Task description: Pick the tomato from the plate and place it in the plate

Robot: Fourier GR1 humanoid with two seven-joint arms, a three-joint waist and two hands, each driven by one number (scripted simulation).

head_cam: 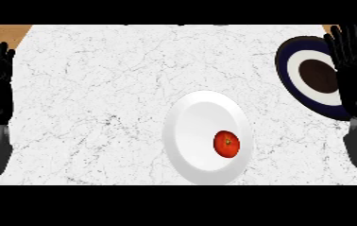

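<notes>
Tomato [226, 144] on white plate [191, 126], unobstructed

**benchwatcher:** so where's the open room here?

**gr1_fan:** Mostly the left half of the bench [90, 92]. Bare marble from the far edge down to the near one, nothing standing on it. Same for the strip along the top middle.

**benchwatcher:** and what's in the way?

**gr1_fan:** White plate [191, 126] sits low, just right of centre, with a tomato [226, 143] on its right side. Dark blue plate [296, 66] is up at the right edge, and the right hand [346, 55] overlaps its right rim. Between the two plates there's a clear gap. Left hand [5, 78] rests at the left edge, off the open marble.
</notes>
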